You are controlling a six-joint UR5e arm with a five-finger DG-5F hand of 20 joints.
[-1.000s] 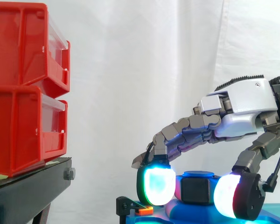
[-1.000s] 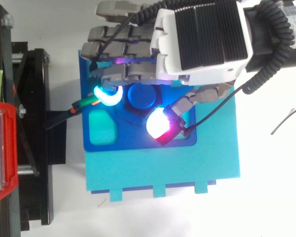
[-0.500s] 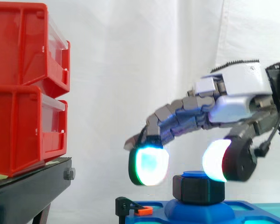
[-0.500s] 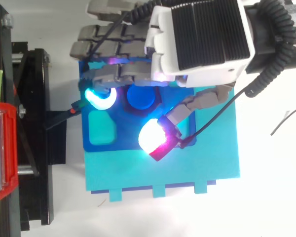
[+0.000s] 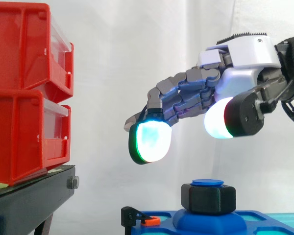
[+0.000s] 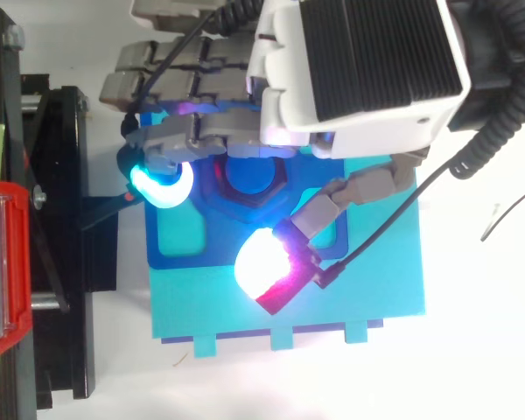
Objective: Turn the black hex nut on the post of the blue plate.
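down at the front sits the blue plate (image 5: pixel 213 221), smooth moulded plastic with a rounded dome in its middle, lying on a paler cyan panel (image 6: pixel 367 297) that has small square tabs along one edge. the black hex nut (image 5: pixel 208 198) sits on that dome, matte and chunky with flat faces, threaded on the post (image 5: pixel 208 182), whose round blue cap shows just above it. from above, a rounded recess (image 6: pixel 179 238) in the plate lies beside the nut. at the plate's edge a small orange clip (image 5: pixel 150 221) sits against a black bracket. the hand (image 5: pixel 245 51) hangs well above the nut, touching nothing: grey segmented fingers arched loosely forward, the thumb held apart from them, nothing between. one of its fingertips (image 5: pixel 149 142) is a thick pad glowing white with a green rim; the thumb pad (image 5: pixel 219 119) glows white against a dark red-edged housing. off to the side stands the black stand (image 5: pixel 32 200), metal with a hex bolt in its face, carrying two stacked red bins (image 5: pixel 22 93) of glossy plastic with clear fronts. behind everything hangs the white curtain (image 5: pixel 132 58) in soft folds.
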